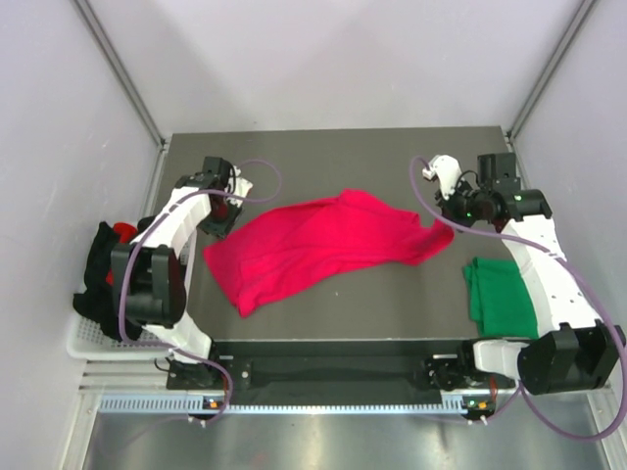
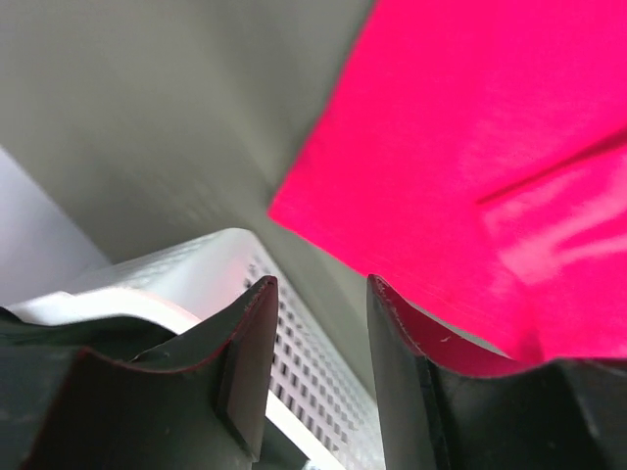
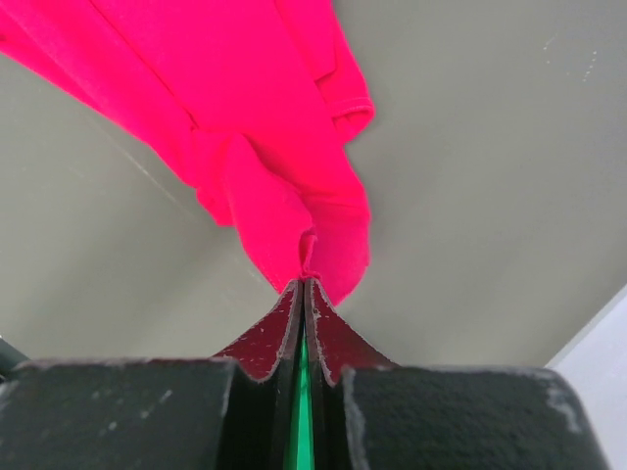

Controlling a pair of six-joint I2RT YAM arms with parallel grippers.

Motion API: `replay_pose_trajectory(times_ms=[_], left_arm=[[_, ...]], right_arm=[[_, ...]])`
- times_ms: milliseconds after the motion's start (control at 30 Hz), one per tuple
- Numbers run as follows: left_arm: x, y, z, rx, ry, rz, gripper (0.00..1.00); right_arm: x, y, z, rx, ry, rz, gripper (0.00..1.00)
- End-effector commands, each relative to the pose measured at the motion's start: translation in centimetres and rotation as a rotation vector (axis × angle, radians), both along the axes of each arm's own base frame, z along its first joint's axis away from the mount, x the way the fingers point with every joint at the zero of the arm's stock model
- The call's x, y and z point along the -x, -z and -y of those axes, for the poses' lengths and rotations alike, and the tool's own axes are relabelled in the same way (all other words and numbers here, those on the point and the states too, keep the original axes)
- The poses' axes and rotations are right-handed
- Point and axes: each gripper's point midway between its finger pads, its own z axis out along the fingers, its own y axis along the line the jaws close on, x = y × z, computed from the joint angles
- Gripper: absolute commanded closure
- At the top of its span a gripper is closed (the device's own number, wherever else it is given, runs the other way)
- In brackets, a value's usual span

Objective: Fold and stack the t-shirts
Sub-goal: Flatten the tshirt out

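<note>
A crimson-pink t-shirt (image 1: 323, 245) lies spread and rumpled across the middle of the dark table (image 1: 343, 313). My right gripper (image 1: 443, 213) is shut on its right-hand edge; in the right wrist view the closed fingertips (image 3: 306, 284) pinch a small fold of the pink t-shirt (image 3: 255, 108). My left gripper (image 1: 217, 217) hovers at the shirt's left end, open, with nothing between its fingers (image 2: 250, 362); the pink t-shirt (image 2: 470, 166) lies just to its right. A dark green t-shirt (image 1: 500, 294) lies folded at the right.
A white perforated basket (image 1: 83, 343) beside the table's left edge holds a black t-shirt (image 1: 98, 274) and a red one (image 1: 122, 230). The basket's corner (image 2: 225, 284) sits just beyond my left fingertips. Grey walls enclose the table.
</note>
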Motion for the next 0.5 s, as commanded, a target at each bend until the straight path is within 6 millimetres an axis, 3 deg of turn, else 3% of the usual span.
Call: replay_pose_trajectory(times_ms=[0, 200, 467], left_arm=[[-1.5, 0.6, -2.1, -0.122, -0.013, 0.017, 0.54], [-1.1, 3.3, -2.7, -0.166, 0.015, -0.086, 0.57], [-2.7, 5.3, -3.4, -0.206, -0.001, -0.130, 0.57]], right_arm=[[-0.6, -0.4, -0.9, -0.048, -0.016, 0.038, 1.00], [0.0, 0.9, -1.0, -0.054, -0.021, 0.034, 1.00], [0.1, 2.4, -1.3, -0.064, -0.037, 0.005, 1.00]])
